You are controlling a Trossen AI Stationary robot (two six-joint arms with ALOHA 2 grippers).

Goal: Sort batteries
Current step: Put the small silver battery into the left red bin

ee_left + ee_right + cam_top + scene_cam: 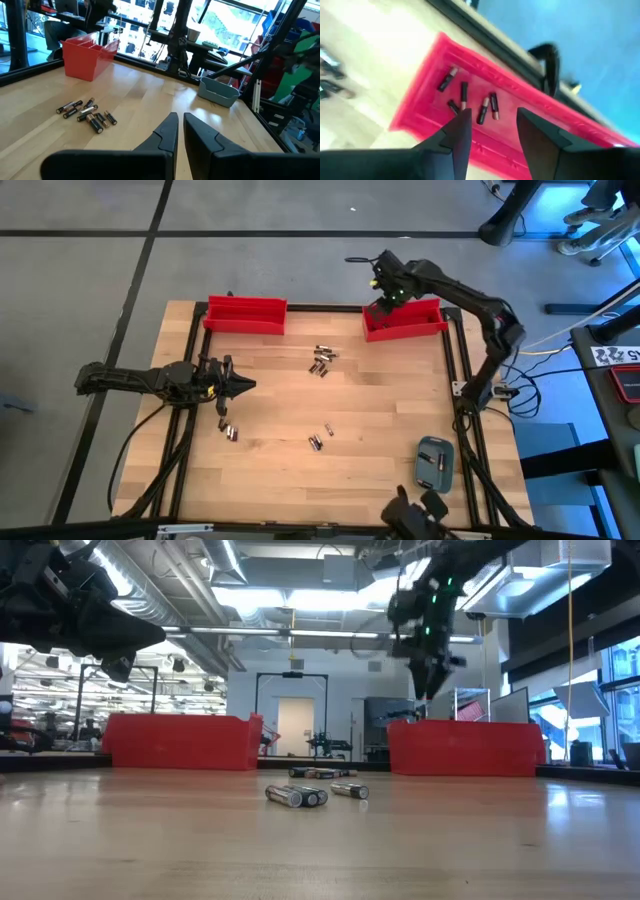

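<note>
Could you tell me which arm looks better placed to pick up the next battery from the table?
Probably the right: its gripper is partly open and points down, while the left gripper is shut and points nearly sideways.

**A robotics lab in an open industrial hall**

A lab or workshop floor is indicated. A wooden table (pixel 330 395) framed by black rails (pixel 462 360) is set on a grey concrete floor (pixel 80 280) marked with dark lines. Exposed ducts (pixel 190 600) and strip lights (pixel 330 595) are seen overhead. Further workbenches with equipment (pixel 210 47) and glass partitions (pixel 290 705) are visible beyond the table.
</note>
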